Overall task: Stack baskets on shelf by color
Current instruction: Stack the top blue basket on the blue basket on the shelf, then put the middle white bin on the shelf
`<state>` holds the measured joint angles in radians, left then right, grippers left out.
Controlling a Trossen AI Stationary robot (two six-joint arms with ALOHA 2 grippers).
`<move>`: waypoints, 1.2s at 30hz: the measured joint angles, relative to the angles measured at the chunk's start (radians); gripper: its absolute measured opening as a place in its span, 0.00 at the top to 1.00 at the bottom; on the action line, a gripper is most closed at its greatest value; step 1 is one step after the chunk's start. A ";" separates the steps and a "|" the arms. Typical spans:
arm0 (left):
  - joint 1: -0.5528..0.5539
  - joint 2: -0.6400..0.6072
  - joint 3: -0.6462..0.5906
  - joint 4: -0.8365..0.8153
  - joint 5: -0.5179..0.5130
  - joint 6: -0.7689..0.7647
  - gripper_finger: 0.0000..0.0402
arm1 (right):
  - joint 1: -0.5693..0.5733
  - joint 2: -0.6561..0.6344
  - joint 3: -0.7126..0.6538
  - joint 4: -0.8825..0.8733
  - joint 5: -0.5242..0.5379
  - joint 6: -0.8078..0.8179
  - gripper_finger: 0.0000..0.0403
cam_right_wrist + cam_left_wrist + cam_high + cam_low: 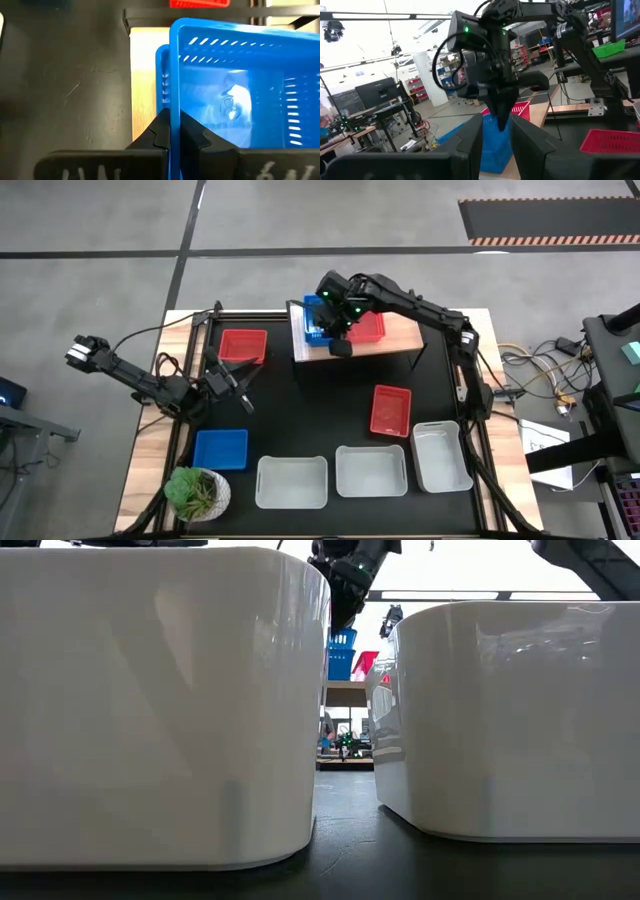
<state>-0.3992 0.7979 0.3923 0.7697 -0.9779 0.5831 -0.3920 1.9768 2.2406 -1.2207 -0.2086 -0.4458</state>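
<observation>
Along the near edge of the table (300, 415), three white baskets are seen in a row: one at the left (291, 482), one in the middle (371, 471), and one at the right, turned lengthwise (441, 456). A potted plant (196, 492) stands at the near left corner, and a blue basket (220, 449) lies just beyond it. A red basket (390, 410) is found right of centre. The left gripper (240, 383) is held over the table's left side with its fingers parted and nothing between them. Beyond it a second red basket (243, 346) rests. On the shelf (410, 334) at the far side, a red basket (368, 328) sits at the right. At its left, a blue basket (240, 85) is clamped by its rim in the right gripper (175, 131), above another blue basket (162, 80) on the shelf.
</observation>
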 joint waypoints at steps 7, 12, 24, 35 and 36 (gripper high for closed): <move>-0.001 0.000 0.000 0.000 0.000 -0.002 0.80 | 0.011 0.015 0.000 -0.001 -0.012 -0.034 0.90; -0.001 0.001 0.000 0.000 0.001 -0.005 0.80 | 0.014 0.005 0.010 -0.002 -0.044 -0.027 0.78; -0.001 0.110 -0.005 0.006 0.223 -0.317 0.80 | 0.079 -0.251 -0.163 -0.066 -0.439 -0.078 0.71; -0.019 0.475 0.114 0.063 0.398 -0.656 0.80 | 0.419 -0.645 -0.853 0.551 -0.192 0.040 0.92; -0.019 0.499 0.132 0.067 0.398 -0.657 0.80 | 0.446 -0.672 -0.891 0.567 -0.149 0.071 0.93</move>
<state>-0.4179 1.2964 0.5247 0.8372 -0.5797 -0.0734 0.0543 1.3052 1.3498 -0.6533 -0.3576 -0.3751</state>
